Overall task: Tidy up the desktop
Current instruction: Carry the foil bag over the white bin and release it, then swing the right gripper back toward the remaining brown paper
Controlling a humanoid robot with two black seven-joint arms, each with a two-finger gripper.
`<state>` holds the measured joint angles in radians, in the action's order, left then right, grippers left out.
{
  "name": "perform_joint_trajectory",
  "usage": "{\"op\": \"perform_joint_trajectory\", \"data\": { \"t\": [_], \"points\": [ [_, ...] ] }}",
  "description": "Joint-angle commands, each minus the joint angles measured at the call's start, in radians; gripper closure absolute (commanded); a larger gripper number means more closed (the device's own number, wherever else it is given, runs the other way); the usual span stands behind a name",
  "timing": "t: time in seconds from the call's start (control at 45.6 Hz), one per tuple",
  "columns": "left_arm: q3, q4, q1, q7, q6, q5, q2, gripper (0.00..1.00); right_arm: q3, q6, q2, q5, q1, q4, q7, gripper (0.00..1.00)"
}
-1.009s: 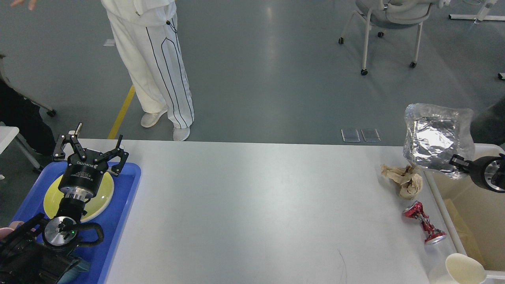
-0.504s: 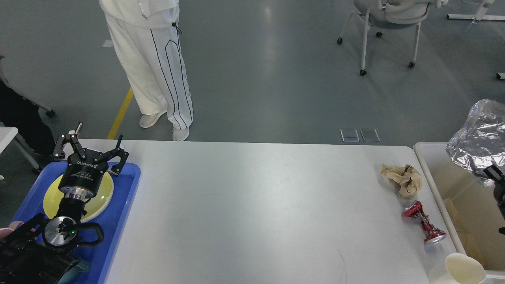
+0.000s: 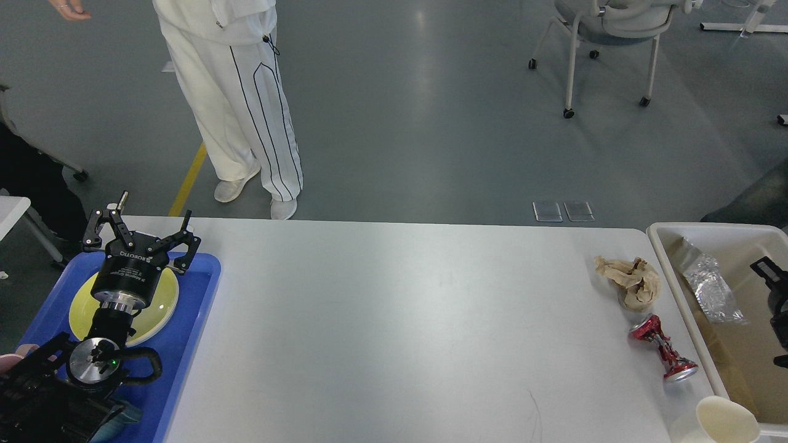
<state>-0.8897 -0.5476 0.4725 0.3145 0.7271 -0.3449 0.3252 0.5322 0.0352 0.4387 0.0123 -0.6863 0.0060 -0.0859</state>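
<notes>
The desktop (image 3: 400,320) is a large white-grey tabletop. Near its right edge lie a crumpled brown paper (image 3: 631,280) and a crushed red can (image 3: 662,347); a cream cup (image 3: 723,421) stands at the front right corner. My left gripper (image 3: 144,224) is open and empty above the blue tray (image 3: 197,295), which carries a yellow plate (image 3: 163,301). My right gripper (image 3: 769,274) hangs over the cream-white bin (image 3: 677,289), mostly cut off by the view's edge. It holds nothing. The crumpled silver foil (image 3: 708,286) lies inside the bin, apart from it.
A person in white trousers (image 3: 240,92) stands beyond the table's far left edge. A wheeled grey chair (image 3: 606,37) is at the back right. The bin adjoins the table's right side.
The right gripper carried the foil rightward over the bin and let it go; the foil now rests in the bin. The left arm has not moved.
</notes>
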Motion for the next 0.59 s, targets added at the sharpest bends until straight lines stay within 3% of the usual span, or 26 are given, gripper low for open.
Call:
{"op": "perform_joint_trajectory", "data": {
  "t": [0.0, 0.285, 0.57],
  "points": [
    [0.000, 0.000, 0.000, 0.000, 0.000, 0.000, 0.000, 0.03, -0.001, 0.000, 0.005, 0.000, -0.001, -0.003, 0.000, 0.00],
    [0.000, 0.000, 0.000, 0.000, 0.000, 0.000, 0.000, 0.03, -0.001, -0.012, -0.001, 0.000, -0.028, -0.004, 0.000, 0.00],
    [0.000, 0.000, 0.000, 0.000, 0.000, 0.000, 0.000, 0.03, 0.037, -0.049, -0.047, -0.014, -0.169, 0.008, 0.002, 0.00]
  ]
}}
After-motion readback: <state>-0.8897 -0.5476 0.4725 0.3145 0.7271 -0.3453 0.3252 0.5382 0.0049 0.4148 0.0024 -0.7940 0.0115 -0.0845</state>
